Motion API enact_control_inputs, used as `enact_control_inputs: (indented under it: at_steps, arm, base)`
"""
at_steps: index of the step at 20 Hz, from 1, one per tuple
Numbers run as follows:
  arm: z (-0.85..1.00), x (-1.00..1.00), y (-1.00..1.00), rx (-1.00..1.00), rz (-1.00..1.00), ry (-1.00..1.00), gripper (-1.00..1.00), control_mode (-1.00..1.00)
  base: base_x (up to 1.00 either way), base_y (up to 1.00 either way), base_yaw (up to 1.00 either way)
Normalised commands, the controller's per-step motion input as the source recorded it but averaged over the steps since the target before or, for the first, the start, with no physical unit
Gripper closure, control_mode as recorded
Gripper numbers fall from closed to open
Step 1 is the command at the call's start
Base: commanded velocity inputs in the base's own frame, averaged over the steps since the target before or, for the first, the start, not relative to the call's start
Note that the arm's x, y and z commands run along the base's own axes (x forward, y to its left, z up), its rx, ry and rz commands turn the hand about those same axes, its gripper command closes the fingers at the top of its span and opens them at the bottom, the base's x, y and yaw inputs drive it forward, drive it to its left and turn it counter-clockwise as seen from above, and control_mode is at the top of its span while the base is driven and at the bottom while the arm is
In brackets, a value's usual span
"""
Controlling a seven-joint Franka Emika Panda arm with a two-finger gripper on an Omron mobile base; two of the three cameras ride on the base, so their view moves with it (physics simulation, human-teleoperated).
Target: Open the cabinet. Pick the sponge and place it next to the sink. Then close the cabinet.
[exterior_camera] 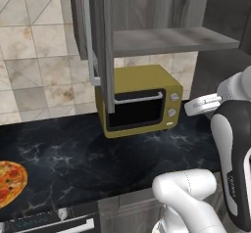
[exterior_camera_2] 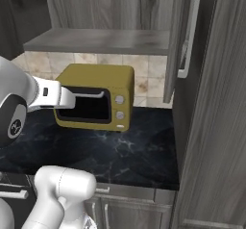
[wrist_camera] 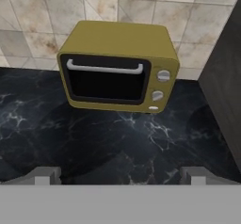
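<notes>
The cabinet (exterior_camera: pixel 162 11) hangs above the counter with both doors swung open. Its left door (exterior_camera: pixel 100 46) stands edge-on with a silver bar handle (exterior_camera: pixel 90 41), and its right door (exterior_camera_2: pixel 175 40) carries another handle (exterior_camera_2: pixel 190 31). The grey shelf (exterior_camera_2: pixel 96 40) looks bare from below. The sponge and the sink are out of view. My gripper (wrist_camera: pixel 121 175) is open, its fingertips (wrist_camera: pixel 44 173) wide apart with nothing between them. It hovers over the black counter and faces the microwave, below the shelf.
A mustard-yellow microwave (wrist_camera: pixel 117 68) with a black door sits on the black marble counter (wrist_camera: pixel 117 138) against the tiled wall. A pizza (exterior_camera: pixel 10 180) lies at the far left above stove knobs (exterior_camera: pixel 62 213). A tall dark wood panel (exterior_camera_2: pixel 216 103) bounds the right side.
</notes>
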Motion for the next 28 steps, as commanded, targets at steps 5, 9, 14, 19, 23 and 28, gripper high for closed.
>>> enact_control_inputs:
  at_steps: [5, 9, 14, 19, 23, 28]
  arm:
    - [0.00, 0.00, 0.00, 0.00, 0.00, 0.00, -1.00, 1.00]
    - [0.00, 0.00, 0.00, 0.00, 0.00, 0.00, -1.00, 1.00]
    - [0.00, 0.00, 0.00, 0.00, 0.00, 0.00, -1.00, 1.00]
    - [0.00, 0.00, 0.00, 0.00, 0.00, 0.00, -1.00, -1.00]
    - [0.00, 0.00, 0.00, 0.00, 0.00, 0.00, -1.00, -1.00]
    - [0.00, -0.02, 0.00, 0.00, 0.00, 0.00, -1.00, -1.00]
  base:
    - [0.00, 0.03, -0.01]
    - [0.00, 0.00, 0.00]
    - [0.00, 0.00, 0.00]
    - [0.00, 0.00, 0.00]
    - [0.00, 0.00, 0.00]
    - [0.00, 0.00, 0.00]
